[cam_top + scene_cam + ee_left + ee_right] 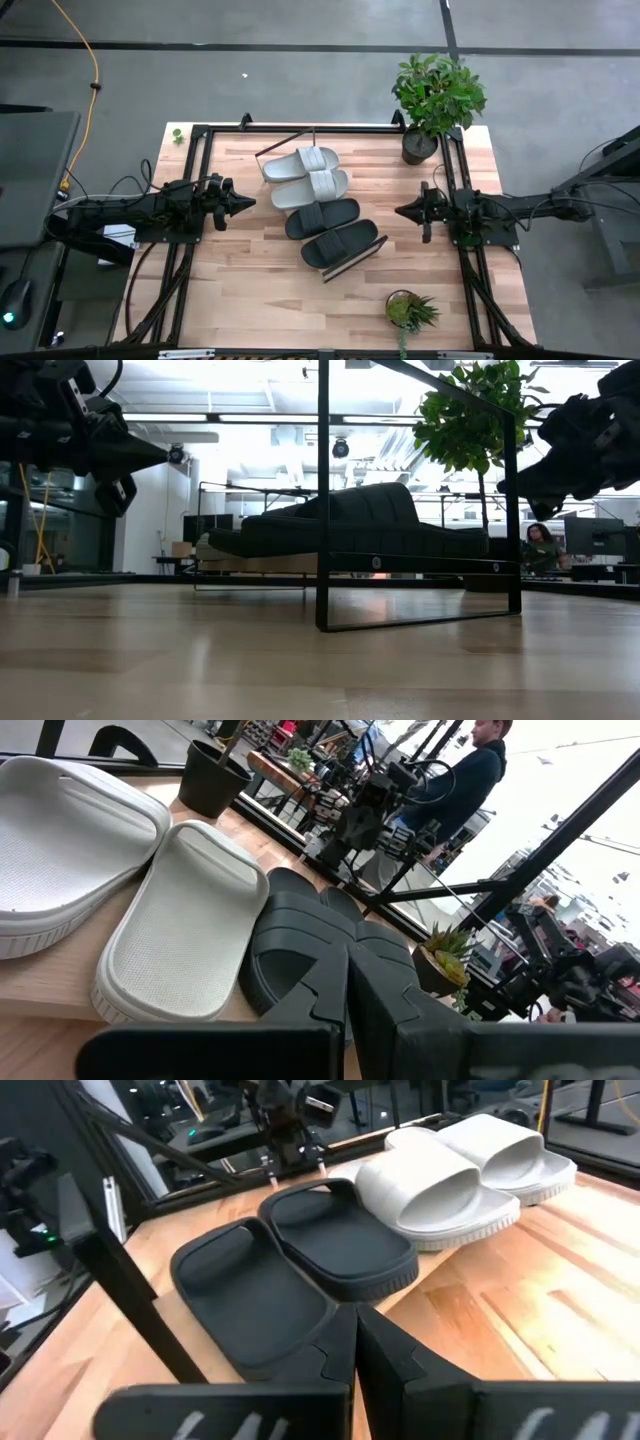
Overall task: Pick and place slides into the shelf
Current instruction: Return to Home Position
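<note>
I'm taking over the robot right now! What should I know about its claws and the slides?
Left claw: shut, holding nothing, raised above the table, left of the shelf.
Right claw: shut, holding nothing, raised on the shelf's right.
Things: all four slides lie side by side in one row on the shelf, the two light grey slides at one end and the two black slides at the other.
Done: every slide is placed.
Left: nothing to pick. The arms probably only need to settle at home.

Matt rubber slides (340,1252) on smooth light-wood shelf (45,978)
</note>
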Robot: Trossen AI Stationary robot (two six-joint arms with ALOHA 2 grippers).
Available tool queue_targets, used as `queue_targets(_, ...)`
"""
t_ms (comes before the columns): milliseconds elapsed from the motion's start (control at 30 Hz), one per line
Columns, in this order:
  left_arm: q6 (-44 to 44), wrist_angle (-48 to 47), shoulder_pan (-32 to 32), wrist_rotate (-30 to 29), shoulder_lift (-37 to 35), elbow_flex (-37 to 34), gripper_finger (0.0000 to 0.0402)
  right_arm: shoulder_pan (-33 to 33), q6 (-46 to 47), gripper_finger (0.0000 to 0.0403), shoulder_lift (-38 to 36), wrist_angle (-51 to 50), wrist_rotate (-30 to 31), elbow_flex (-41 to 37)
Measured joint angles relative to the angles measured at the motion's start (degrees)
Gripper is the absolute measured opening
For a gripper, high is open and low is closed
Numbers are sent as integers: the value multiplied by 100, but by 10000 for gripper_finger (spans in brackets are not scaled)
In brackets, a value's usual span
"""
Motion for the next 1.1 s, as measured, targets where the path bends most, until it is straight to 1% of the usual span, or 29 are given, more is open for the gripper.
queue_targets(200, 0, 0, 2, 0, 0, 0, 1, -2, 9, 0, -5, 33, 201, 0)
queue_targets(1100, -2, -1, 0, 0, 0, 0, 1, -2, -52, 0, -5, 33, 183, 0)
